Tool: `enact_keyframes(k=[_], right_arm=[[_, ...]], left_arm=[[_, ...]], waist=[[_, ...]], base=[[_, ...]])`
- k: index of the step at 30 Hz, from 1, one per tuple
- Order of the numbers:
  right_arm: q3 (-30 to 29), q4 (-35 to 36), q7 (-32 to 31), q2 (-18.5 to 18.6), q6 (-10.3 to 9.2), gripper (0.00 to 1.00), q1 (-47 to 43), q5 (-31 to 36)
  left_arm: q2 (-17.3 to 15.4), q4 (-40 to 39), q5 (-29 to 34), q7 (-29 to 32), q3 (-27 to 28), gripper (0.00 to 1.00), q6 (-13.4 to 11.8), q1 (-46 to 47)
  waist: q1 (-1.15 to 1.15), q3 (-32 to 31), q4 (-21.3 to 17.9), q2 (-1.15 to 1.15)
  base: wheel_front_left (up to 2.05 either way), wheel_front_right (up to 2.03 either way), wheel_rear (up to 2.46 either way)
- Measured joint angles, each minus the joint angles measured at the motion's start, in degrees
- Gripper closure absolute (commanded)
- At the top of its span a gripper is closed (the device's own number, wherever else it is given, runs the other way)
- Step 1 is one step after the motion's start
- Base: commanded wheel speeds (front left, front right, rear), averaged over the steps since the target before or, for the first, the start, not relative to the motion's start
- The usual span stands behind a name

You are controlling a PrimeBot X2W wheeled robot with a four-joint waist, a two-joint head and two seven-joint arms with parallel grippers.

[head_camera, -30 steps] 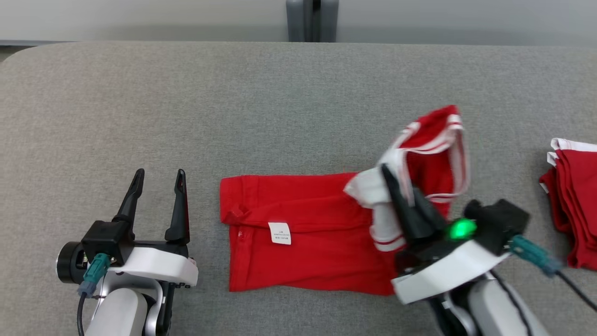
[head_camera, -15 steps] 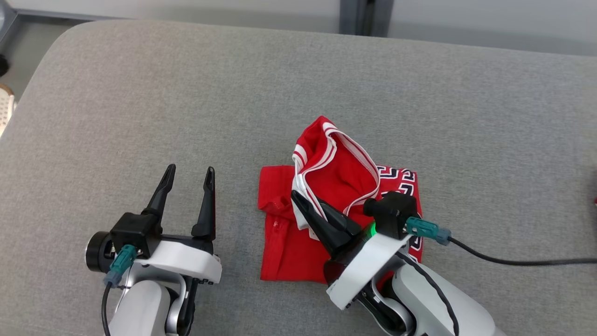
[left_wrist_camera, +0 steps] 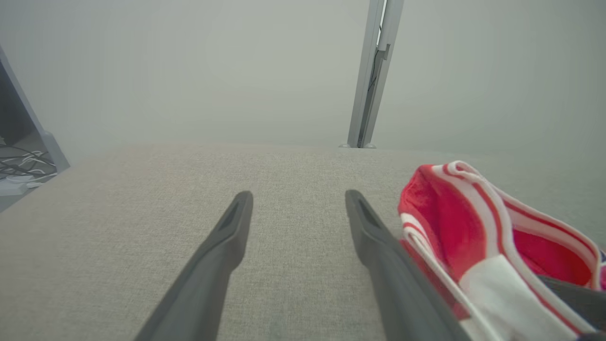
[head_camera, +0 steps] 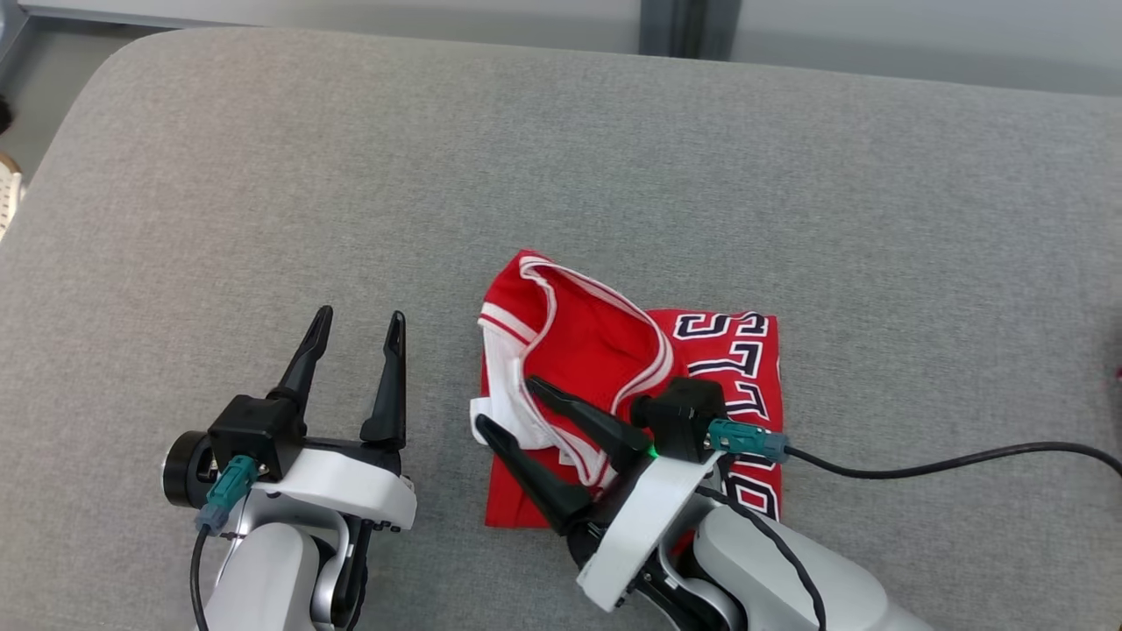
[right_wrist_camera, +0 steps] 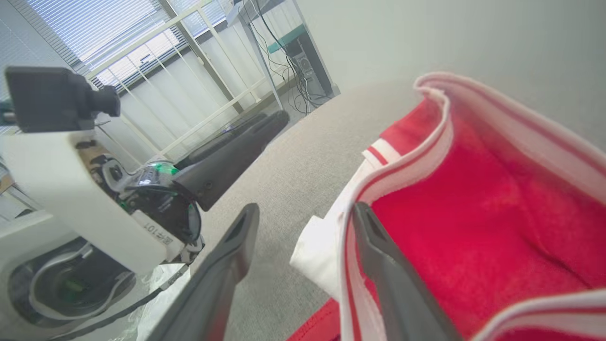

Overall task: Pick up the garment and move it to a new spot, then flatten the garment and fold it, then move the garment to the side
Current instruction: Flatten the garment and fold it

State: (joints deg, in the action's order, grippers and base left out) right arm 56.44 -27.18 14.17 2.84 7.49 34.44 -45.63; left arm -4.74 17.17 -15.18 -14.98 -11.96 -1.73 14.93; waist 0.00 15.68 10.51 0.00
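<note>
The garment (head_camera: 596, 342) is a red jersey with white trim and dark lettering, lying folded on the grey table, its trimmed opening standing up in a loop. My right gripper (head_camera: 504, 405) is open at the garment's near left corner. White trim lies loose between its fingers, unclamped. In the right wrist view the right gripper (right_wrist_camera: 305, 208) has one finger against the white edge of the garment (right_wrist_camera: 473, 227). My left gripper (head_camera: 361, 315) stands open and empty, just left of the garment. The left wrist view shows the left gripper (left_wrist_camera: 298, 195) over bare table, the garment (left_wrist_camera: 440, 222) to its right.
The grey cloth-covered table (head_camera: 263, 175) has a rounded far-left corner. A grey post (head_camera: 688, 26) rises behind its far edge. A black cable (head_camera: 920, 464) trails right from my right wrist. The left gripper's fingers (right_wrist_camera: 236, 151) show in the right wrist view.
The right gripper carried the raised, trimmed part leftward over the rest of the garment, then opened and let it go. The head camera turned left. The left gripper stayed still.
</note>
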Motion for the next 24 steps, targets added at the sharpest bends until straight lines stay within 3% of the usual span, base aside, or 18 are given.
enact_keyframes(k=[4,7,14,24], right_arm=[[0.2,4.99,0.52,-0.03,0.0,0.0,0.31,0.11],[-2.8,10.32,0.73,-0.12,0.0,0.0,-0.23,1.0],[-21.18,21.83,0.83,2.79,0.0,0.0,-8.03,9.99],[-45.52,26.05,-1.55,4.56,0.0,0.0,-19.97,22.76]], left_arm=[[0.12,-0.07,0.57,0.0,0.67,0.0,0.09,-0.04],[0.07,-0.09,0.9,0.0,1.36,0.0,0.08,-0.2],[-0.3,-0.68,1.57,0.0,3.1,0.0,-0.19,-0.91],[-1.26,-1.76,2.57,0.0,4.53,0.0,-0.69,-2.14]], waist=[[0.0,-0.33,-1.13,0.0],[0.0,-0.71,-2.03,0.0],[0.0,-2.04,-4.04,0.0],[0.0,-3.93,-6.23,0.0]], base=[[0.0,0.0,0.0],[0.0,0.0,0.0],[0.0,0.0,0.0],[0.0,0.0,0.0]])
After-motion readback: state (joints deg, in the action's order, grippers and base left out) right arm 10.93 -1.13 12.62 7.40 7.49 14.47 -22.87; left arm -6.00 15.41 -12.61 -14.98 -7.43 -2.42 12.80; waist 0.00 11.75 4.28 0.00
